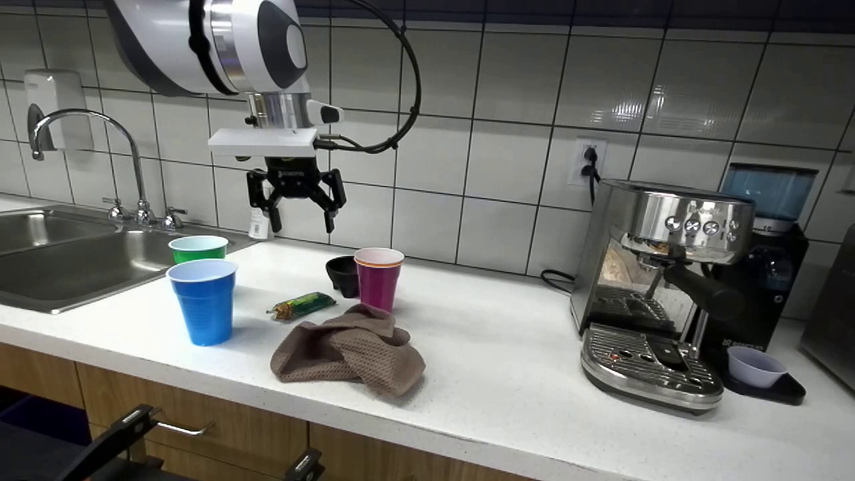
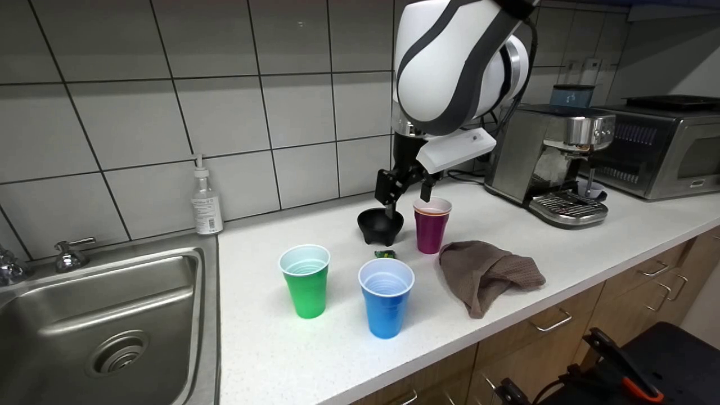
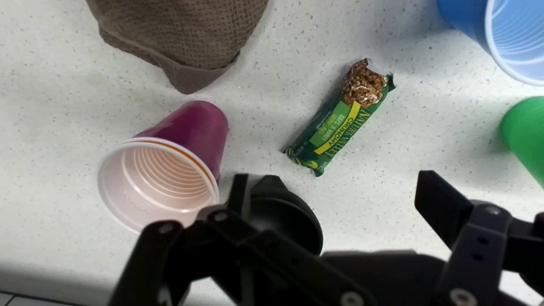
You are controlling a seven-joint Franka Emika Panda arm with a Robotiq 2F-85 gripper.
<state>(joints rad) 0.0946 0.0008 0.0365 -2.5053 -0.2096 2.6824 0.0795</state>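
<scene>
2 exterior views share the counter (image 1: 481, 374); wrist view looks down.

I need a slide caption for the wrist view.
Open pincer over a counter: granola bar, black bowl, purple cup, brown cloth.

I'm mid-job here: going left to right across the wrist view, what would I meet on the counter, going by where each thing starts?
Purple cup, bowl, bar, blue cup, green cup. The cloth is left out: it starts almost level with the purple cup.

Black bowl (image 3: 289, 212) partly hidden by tool (image 3: 334, 189), blue cup (image 3: 505, 36) cropped, wrist view
</scene>
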